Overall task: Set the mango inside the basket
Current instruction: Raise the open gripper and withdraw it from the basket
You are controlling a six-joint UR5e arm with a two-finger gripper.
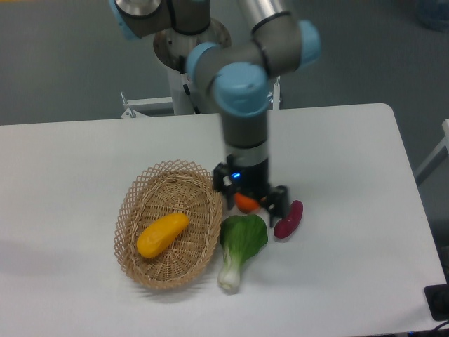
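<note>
Mango [162,234]: lies loose inside basket [203,263], tilted.
Gripper [250,199]: over the orange [245,202], jaws spread apart, gripping nothing.
Worktop [337,154]: white.

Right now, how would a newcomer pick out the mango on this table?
Find the big oval wicker basket on the white table's left side; the mango lies inside it, clear of the gripper. It is a smooth, elongated yellow-orange fruit, unlike the purple sweet potato and leafy bok choy outside the basket.
</note>
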